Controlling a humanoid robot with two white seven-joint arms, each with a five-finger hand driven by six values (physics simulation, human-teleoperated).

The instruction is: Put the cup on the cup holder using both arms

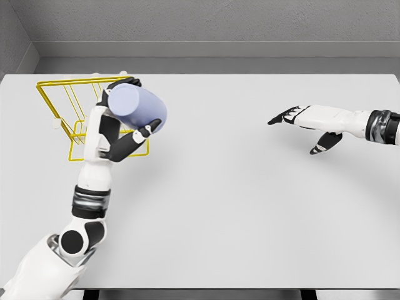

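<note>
A pale lavender cup [136, 106] is held lying on its side in my left hand [128, 112], whose fingers are curled around it from above and below. It hangs just in front of a yellow wire cup holder [62, 103] that stands at the table's far left. The cup and my hand hide part of the holder's right side. My right hand [300, 125] hovers over the table's right part, far from the cup, fingers stretched out and holding nothing.
The white table [237, 206] spans the whole view, with a grey wall behind its far edge. The holder's yellow base frame [78, 153] lies flat beside my left forearm.
</note>
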